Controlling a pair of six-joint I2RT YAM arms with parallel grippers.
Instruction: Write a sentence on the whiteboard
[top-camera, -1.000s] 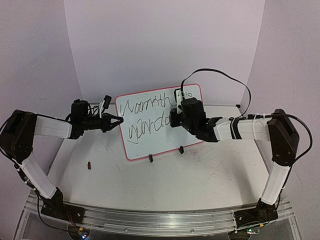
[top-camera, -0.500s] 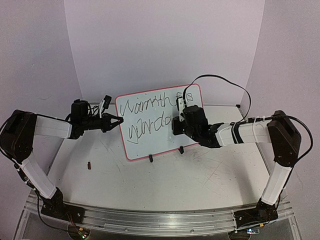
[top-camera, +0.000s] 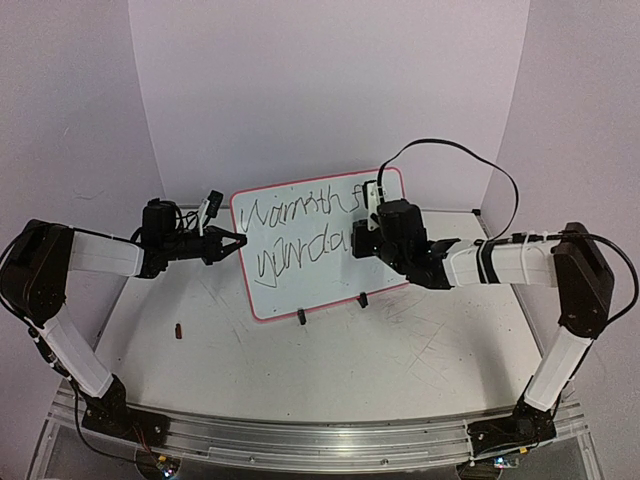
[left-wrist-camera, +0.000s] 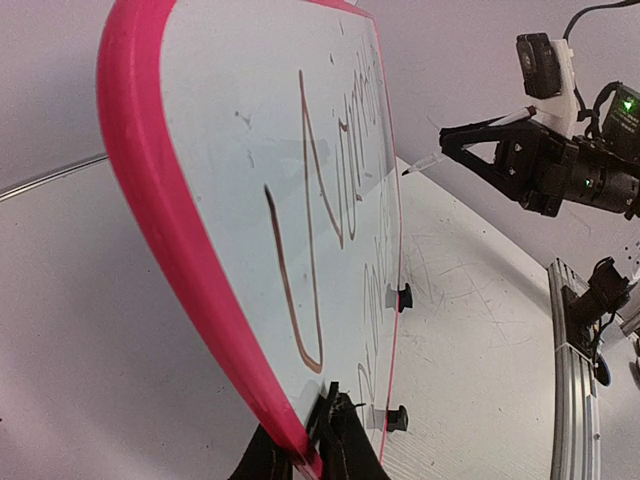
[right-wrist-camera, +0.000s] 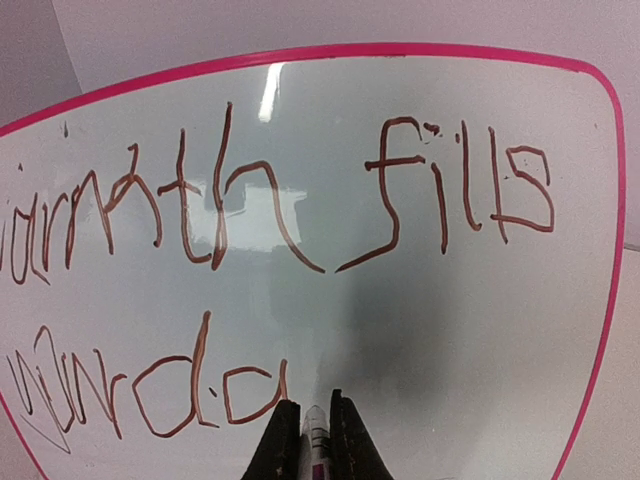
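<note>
Right wrist view: right hand (right-wrist-camera: 314, 418) pinching a marker (right-wrist-camera: 316, 445), tip close before the whiteboard (right-wrist-camera: 440, 330) straight ahead, just right of the last letter of the sentence (right-wrist-camera: 222, 190), left hand (left-wrist-camera: 312, 440) clamped on its edge; likely risk, too hard a push skidding it across the desk (top-camera: 330, 350), smearing ink.

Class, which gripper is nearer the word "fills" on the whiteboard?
Right. The right gripper, holding a marker, points at the whiteboard below and left of "fills". The left gripper clamps the far left edge.
</note>
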